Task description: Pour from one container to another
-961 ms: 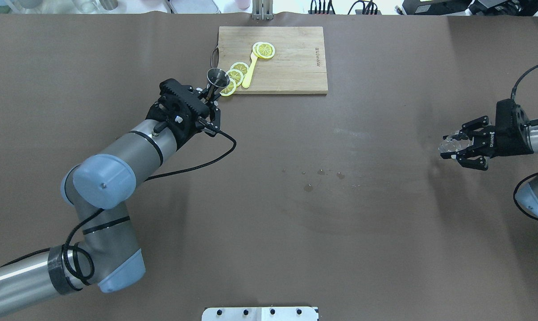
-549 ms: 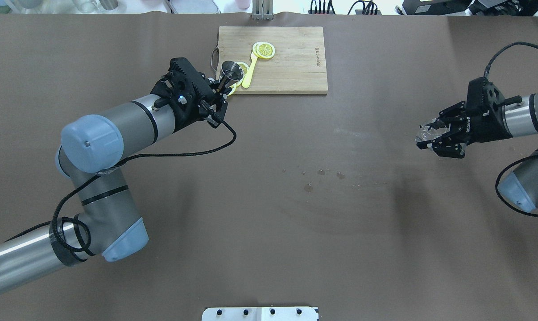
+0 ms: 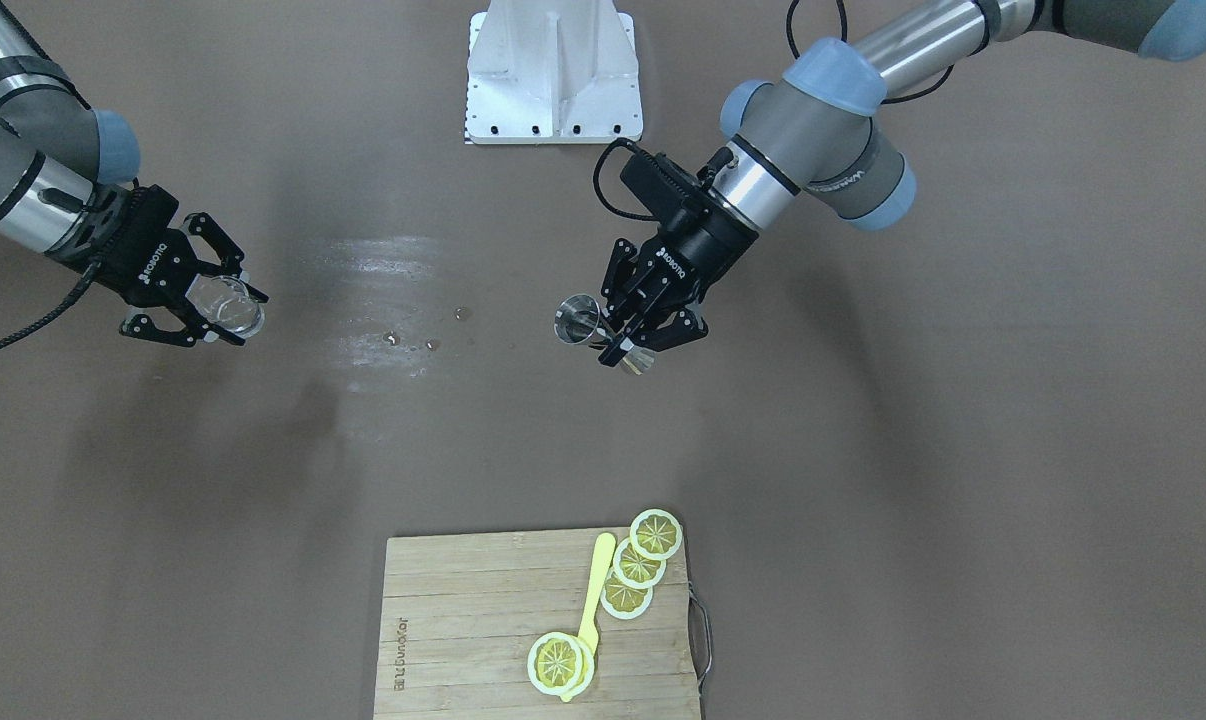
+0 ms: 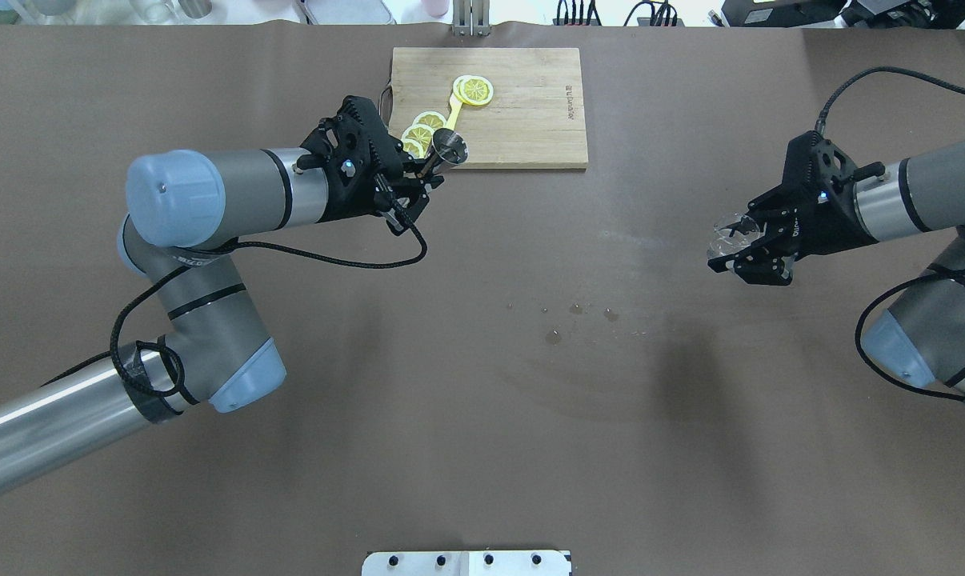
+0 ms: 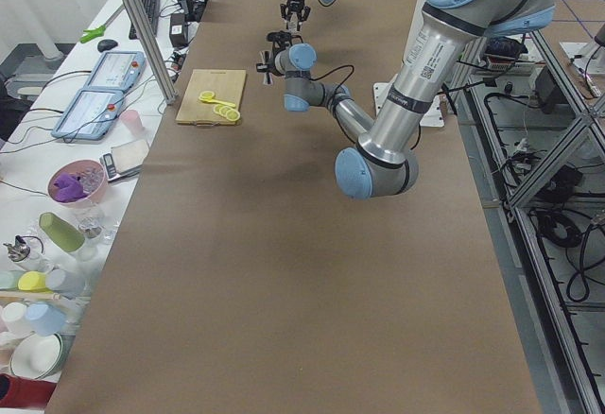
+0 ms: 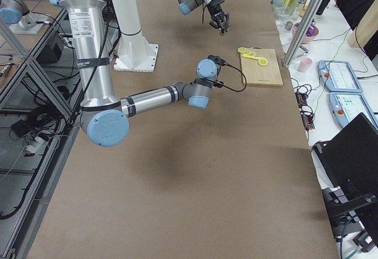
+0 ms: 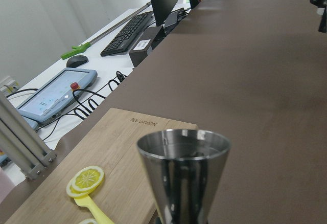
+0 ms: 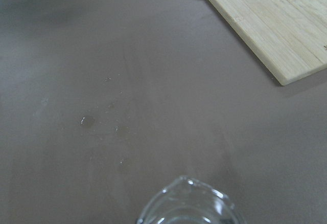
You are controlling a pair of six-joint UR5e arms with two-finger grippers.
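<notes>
Across the table from the robot, looking steeply down, the left gripper (image 3: 623,342) hangs above the brown tabletop (image 3: 863,450) with its jaws clenched on the waist of a tilted steel jigger (image 3: 577,320). At the view's left, the right gripper (image 3: 231,315) has its jaws grasping a clear glass (image 3: 225,303), also in the air. A few droplets (image 3: 428,337) lie on the tabletop between them. Nearer the camera lies a wooden cutting board (image 3: 463,600) carrying lemon slices (image 3: 638,565) and a yellow spoon (image 3: 595,590). From overhead, the jigger appears over the board's near edge beside the slices, and the glass is well apart from it on the right. Both side views show the arms stretched over the tabletop, their jaws too small to judge. The left wrist camera looks along the jigger to its open rim, the board beyond it. The right wrist camera shows the glass rim at the bottom edge, the droplets, and a corner of the board.
</notes>
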